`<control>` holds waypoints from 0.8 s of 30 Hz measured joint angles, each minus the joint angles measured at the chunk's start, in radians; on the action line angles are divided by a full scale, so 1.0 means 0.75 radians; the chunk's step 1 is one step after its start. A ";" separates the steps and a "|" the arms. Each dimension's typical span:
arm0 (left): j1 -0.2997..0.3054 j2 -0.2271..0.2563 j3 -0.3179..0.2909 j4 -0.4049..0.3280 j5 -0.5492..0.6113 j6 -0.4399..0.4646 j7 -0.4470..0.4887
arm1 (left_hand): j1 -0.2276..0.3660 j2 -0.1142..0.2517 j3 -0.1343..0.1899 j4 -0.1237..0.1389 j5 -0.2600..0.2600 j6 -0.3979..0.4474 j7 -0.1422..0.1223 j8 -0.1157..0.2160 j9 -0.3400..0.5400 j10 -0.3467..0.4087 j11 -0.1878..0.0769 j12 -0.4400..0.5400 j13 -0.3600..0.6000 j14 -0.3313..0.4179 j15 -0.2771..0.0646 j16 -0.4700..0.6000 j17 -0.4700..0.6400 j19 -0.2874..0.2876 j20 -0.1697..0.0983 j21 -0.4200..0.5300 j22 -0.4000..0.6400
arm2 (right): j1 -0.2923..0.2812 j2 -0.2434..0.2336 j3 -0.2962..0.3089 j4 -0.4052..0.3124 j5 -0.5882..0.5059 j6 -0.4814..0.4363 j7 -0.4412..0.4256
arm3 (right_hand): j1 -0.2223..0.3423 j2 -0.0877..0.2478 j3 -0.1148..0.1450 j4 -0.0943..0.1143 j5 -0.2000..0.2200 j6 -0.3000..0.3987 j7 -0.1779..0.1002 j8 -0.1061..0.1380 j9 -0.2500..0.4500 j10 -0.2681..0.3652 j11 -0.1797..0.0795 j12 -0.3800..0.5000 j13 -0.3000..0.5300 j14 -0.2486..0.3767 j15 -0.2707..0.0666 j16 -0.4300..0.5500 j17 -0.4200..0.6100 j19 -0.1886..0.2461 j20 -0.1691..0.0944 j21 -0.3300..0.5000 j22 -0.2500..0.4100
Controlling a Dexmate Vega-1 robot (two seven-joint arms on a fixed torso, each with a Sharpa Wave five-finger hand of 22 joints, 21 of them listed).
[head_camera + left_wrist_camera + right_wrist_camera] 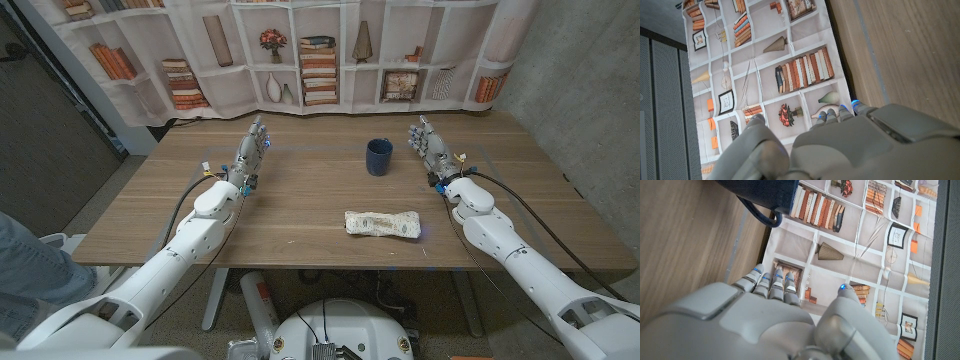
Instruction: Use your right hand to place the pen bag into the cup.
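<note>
A pale patterned pen bag [381, 224] lies lengthwise on the wooden table [300, 215], near the front edge at the middle. Behind it stands a dark blue cup [378, 156] with a handle, upright; its rim and handle also appear in the right wrist view [762, 197]. My right hand [431, 146] is raised to the right of the cup, fingers stretched out and holding nothing, well behind and to the right of the bag. My left hand [251, 152] stands at the left side of the table, fingers extended, empty. Each wrist view looks along its own hand [770, 315] [840, 140].
A bookshelf-print curtain [300, 55] hangs behind the table's far edge. A person's leg in jeans [25, 265] is at the picture's left edge. A grey wall closes the right side.
</note>
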 measured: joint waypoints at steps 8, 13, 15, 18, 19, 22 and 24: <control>-0.005 -0.001 0.000 0.000 0.000 0.017 -0.001 | 0.000 0.000 0.000 0.000 0.000 0.000 0.000 0.000 0.000 0.000 0.000 0.000 0.000 0.000 0.000 0.000 0.003 0.000 0.000 0.000 0.000 | -0.019 0.089 0.114 0.001 -0.121 -0.054 0.082 | 0.000 0.000 0.000 0.000 0.000 0.000 0.000 0.000 0.000 0.008 -0.007 0.000 0.000 0.000 0.000 0.000 0.000 0.000 0.000 0.000 0.000; -0.006 -0.001 0.001 -0.002 0.003 0.025 -0.001 | 0.007 0.007 0.000 0.000 0.000 0.000 0.000 0.000 0.000 0.000 0.000 0.000 0.000 0.000 0.000 0.000 0.003 0.000 0.000 0.000 0.000 | -0.035 0.135 0.180 -0.009 -0.175 -0.073 0.121 | 0.006 0.006 0.005 -0.005 0.000 0.007 -0.007 0.000 0.000 0.010 -0.009 0.000 0.000 0.000 0.000 0.000 0.000 0.009 0.000 0.000 0.000; -0.006 -0.001 0.002 -0.007 0.007 0.031 -0.001 | 0.007 0.007 0.000 0.000 0.000 0.000 0.000 0.000 0.000 0.000 0.000 0.000 0.000 0.000 0.000 0.000 0.003 0.000 0.000 0.000 0.000 | -0.045 0.154 0.209 -0.017 -0.189 -0.077 0.131 | 0.007 0.007 0.005 -0.005 0.000 0.007 -0.007 0.000 0.000 0.014 -0.014 0.000 0.000 0.000 0.000 0.000 0.000 0.009 0.000 0.000 0.000; -0.006 0.000 0.002 -0.012 0.009 0.037 0.001 | 0.007 0.007 0.000 0.000 0.000 0.000 0.000 0.000 0.000 0.000 0.000 0.000 0.000 0.000 0.000 0.000 0.003 0.000 0.000 0.000 0.000 | -0.060 0.180 0.256 -0.032 -0.224 -0.085 0.160 | 0.007 0.007 0.005 -0.005 0.000 0.008 -0.008 0.000 0.000 0.017 -0.017 0.000 0.000 0.000 0.000 0.000 0.000 0.019 0.000 0.000 0.000; -0.006 0.001 0.002 -0.016 0.011 0.040 0.003 | 0.007 0.007 0.000 0.000 0.000 0.000 0.000 0.000 0.000 0.000 0.000 0.000 0.000 0.000 0.000 0.000 0.003 0.000 0.000 0.000 0.000 | -0.061 0.182 0.260 -0.034 -0.227 -0.085 0.162 | 0.007 0.007 0.005 -0.005 0.000 0.012 -0.012 0.000 0.000 0.022 -0.022 0.000 0.000 0.000 0.000 0.000 0.000 0.019 0.000 0.000 0.000; -0.007 0.003 0.003 -0.025 0.014 0.046 0.005 | 0.007 0.007 0.000 0.000 0.000 0.000 0.000 0.000 0.000 0.000 0.000 0.000 0.000 0.000 0.000 0.000 0.003 0.000 0.000 0.000 0.000 | -0.071 0.196 0.286 -0.044 -0.248 -0.085 0.182 | 0.007 0.007 0.005 -0.005 0.000 0.014 -0.014 0.000 0.000 0.024 -0.024 0.000 0.000 0.008 -0.008 0.000 0.000 0.019 0.000 0.000 0.000; -0.007 0.003 0.004 -0.030 0.017 0.051 0.009 | 0.007 0.007 0.000 0.000 0.000 0.000 0.000 0.000 0.000 0.000 0.000 0.000 0.000 0.000 0.000 0.000 0.003 0.000 0.000 0.000 0.000 | -0.079 0.206 0.306 -0.053 -0.262 -0.085 0.198 | 0.007 0.007 0.005 -0.005 0.000 0.014 -0.015 0.000 0.002 0.024 -0.024 0.000 0.000 0.011 -0.005 0.000 0.000 0.019 0.000 0.000 0.000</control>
